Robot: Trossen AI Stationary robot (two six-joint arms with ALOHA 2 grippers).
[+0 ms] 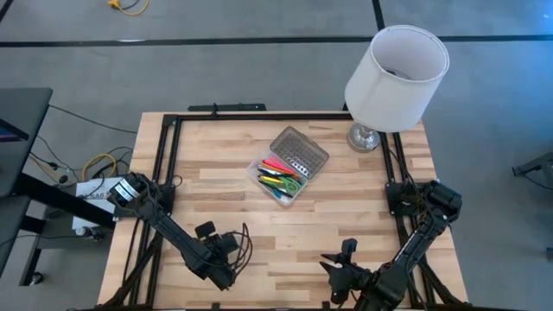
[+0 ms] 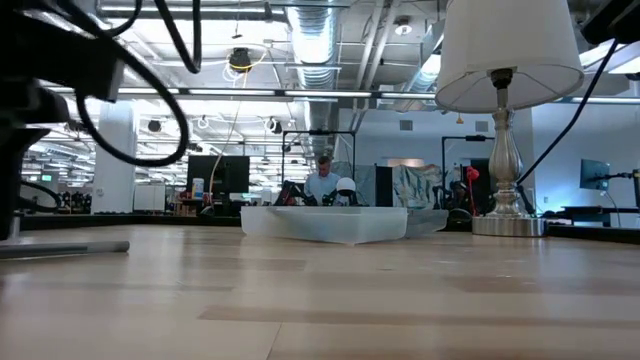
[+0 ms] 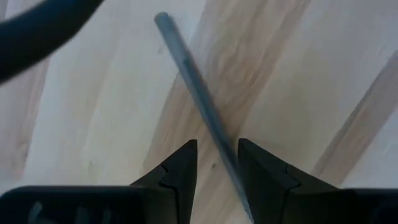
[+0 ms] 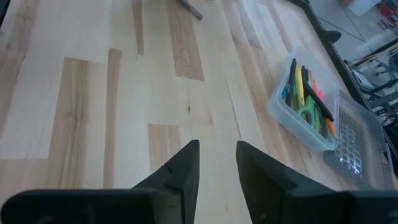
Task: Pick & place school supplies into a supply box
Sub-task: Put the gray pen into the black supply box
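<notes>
right gripper (image 4: 216, 163): fingers a small gap apart, nothing between them, above bare wooden table (image 4: 93, 112) | supply box (image 4: 303, 132): clear, open, pens and green-handled scissors (image 4: 306, 116) inside; dotted lid (image 4: 356, 140) lying beside it | grey pen (image 4: 189, 9): alone, under the left gripper

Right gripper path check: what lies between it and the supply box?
Only bare wood between the right gripper and the supply box, per the high view.
</notes>
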